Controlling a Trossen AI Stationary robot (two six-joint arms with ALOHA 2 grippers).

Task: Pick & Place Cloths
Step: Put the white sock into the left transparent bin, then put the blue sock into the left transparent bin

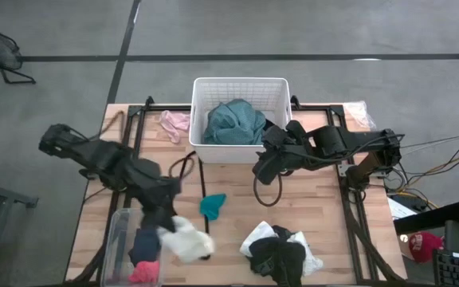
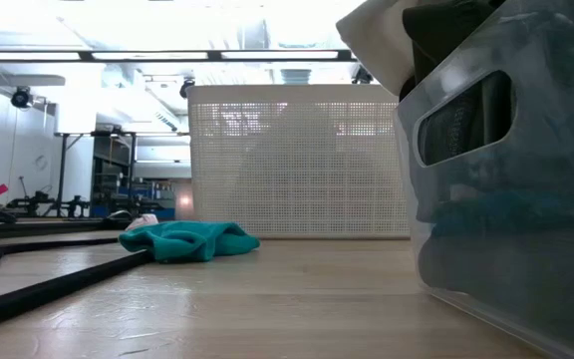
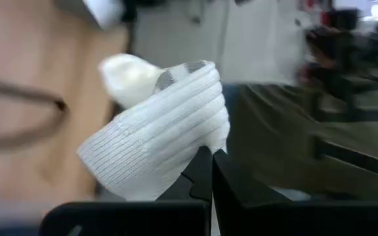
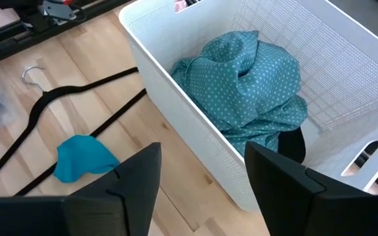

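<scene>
High view shows my left pincer (image 1: 168, 226) clamped on a white sock (image 1: 188, 241) beside the clear bin (image 1: 116, 231), while my right pincer (image 1: 268, 163), fingers apart, hovers by the white basket (image 1: 200, 119).

left arm: mine reaches in from the left edge, angled toward the near-left part of the table
left gripper (image 1: 168, 226): pointing down and inward, fingers (image 3: 205, 177) pressed tight together, pinching a white sock (image 3: 156, 134) so it bunches up right at the tips
right arm: comes in from the right side, folded at the elbow, stretched across toward the middle
right gripper (image 4: 202, 172): hanging just over the near edge of the basket (image 4: 176, 98), fingers (image 4: 133, 177) about half open, nothing between them
wrists: both tipped downward, left lower than right as far as I can tell
</scene>
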